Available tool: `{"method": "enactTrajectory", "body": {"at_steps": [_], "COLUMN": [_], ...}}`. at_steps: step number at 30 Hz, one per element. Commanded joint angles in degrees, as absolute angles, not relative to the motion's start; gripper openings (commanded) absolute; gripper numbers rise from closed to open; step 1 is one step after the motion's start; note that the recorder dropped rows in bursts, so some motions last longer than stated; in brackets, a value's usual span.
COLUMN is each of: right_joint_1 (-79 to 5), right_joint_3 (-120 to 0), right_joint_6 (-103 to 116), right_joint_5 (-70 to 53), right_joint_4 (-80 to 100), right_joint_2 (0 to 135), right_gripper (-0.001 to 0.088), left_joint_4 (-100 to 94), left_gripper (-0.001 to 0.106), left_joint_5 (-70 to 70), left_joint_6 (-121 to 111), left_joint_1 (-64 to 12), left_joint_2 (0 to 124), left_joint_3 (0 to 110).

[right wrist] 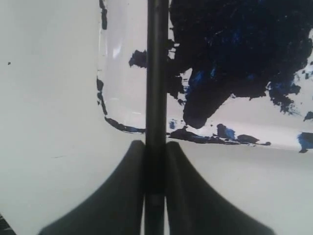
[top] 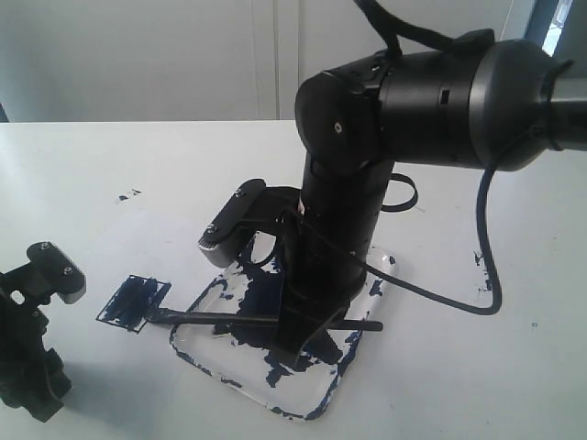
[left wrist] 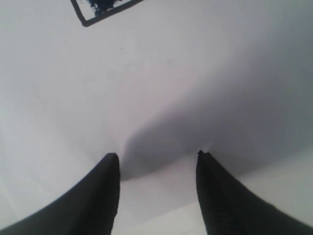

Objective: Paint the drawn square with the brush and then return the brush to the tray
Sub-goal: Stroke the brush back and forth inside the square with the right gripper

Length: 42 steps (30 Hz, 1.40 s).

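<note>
The brush (top: 229, 319) crosses the tray (top: 240, 360), the drawn square (top: 135, 302) left of it

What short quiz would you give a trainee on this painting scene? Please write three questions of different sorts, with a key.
1. True or false: the right gripper is shut on the brush.
2. Choose one. The drawn square is: A) blank; B) at least partly painted dark blue; C) painted red.
3. Short answer: over which paint-smeared thing does the brush's handle pass?

Key: 1 true; 2 B; 3 the tray.
</note>
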State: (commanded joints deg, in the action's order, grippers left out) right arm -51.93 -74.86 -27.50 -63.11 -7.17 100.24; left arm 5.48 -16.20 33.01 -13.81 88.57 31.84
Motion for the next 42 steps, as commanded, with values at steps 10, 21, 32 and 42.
{"method": "enactTrajectory", "body": {"at_steps": [10, 21, 32, 42], "right_joint_1": [-51.93, -51.93, -51.93, -51.93], "right_joint_3": [-74.86, -74.86, -74.86, -74.86], "right_joint_6": [-28.28, -20.31, -20.81, -28.75], "right_joint_5": [-63.21, -55.76, -57.42, -61.30], "right_joint_4": [-7.84, 1.15, 0.64, -7.56], "right_joint_2": [100.24, 100.24, 100.93, 101.82], "right_gripper": [0.0000, 0.0000, 0.0000, 0.0000], "left_joint_4": [5.48, 5.48, 5.48, 5.48], "left_gripper": [0.054, 0.054, 0.054, 0.054], "left_joint_5": [-16.09, -16.20, -16.20, -16.08], "left_joint_6": [33.01, 33.01, 33.01, 33.01], "left_joint_1": [-13.81, -13.81, -13.81, -13.81], "left_joint_2": [88.57, 88.57, 88.57, 88.57], "left_joint_3": [31.84, 31.84, 31.84, 31.84]}}
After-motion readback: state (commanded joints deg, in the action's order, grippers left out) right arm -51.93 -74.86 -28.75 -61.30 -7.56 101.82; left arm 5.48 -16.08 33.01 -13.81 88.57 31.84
